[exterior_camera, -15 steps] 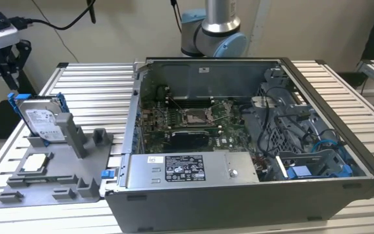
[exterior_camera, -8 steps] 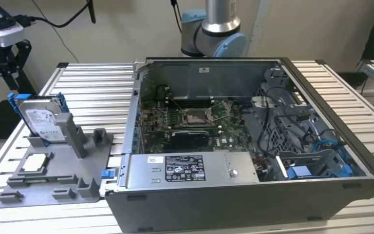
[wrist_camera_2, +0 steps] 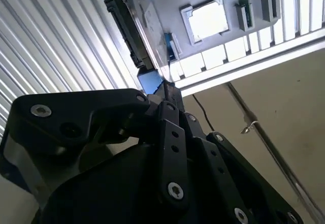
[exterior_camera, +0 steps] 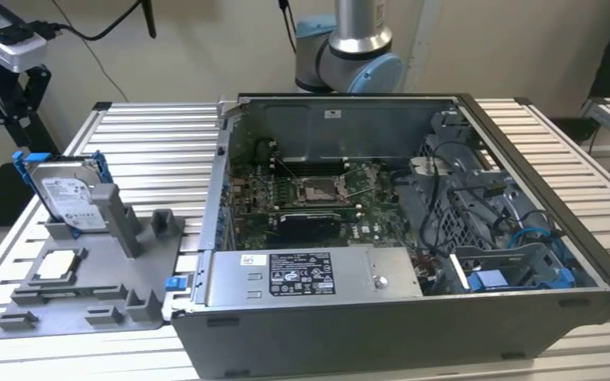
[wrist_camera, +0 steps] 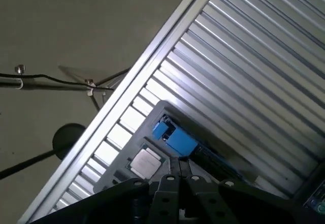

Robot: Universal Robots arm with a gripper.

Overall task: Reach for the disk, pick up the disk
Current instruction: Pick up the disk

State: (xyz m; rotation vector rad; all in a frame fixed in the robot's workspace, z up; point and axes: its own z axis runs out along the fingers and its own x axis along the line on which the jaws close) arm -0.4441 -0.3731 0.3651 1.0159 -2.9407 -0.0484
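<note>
I see the disk [exterior_camera: 67,194] standing on edge in a slot of the grey holder [exterior_camera: 83,294]. The holder sits on the bench [exterior_camera: 146,143] near its edge at the exterior view's left, just beside the open computer case [exterior_camera: 411,317]. A small square chip [exterior_camera: 56,266] lies flat in a recess of the same holder, near the disk but apart from it.

In both wrist views the gripper [wrist_camera: 179,163] hangs over that holder, its fingers together with nothing between them. From the first wrist view the fingertips line up with the blue-framed end of the disk [wrist_camera: 177,141]. From the second wrist view the disk [wrist_camera_2: 133,28] shows edge-on, and I judge the gripper [wrist_camera_2: 166,88] is well clear of it, so the reach is not done.

I expect the drive to be stiff, fairly heavy for its size and sensitive to knocks (its metal faces are likely slick too). The exposed upper part, gripped across the two flat faces between the blue rails, looks like the sound place to hold.
</note>
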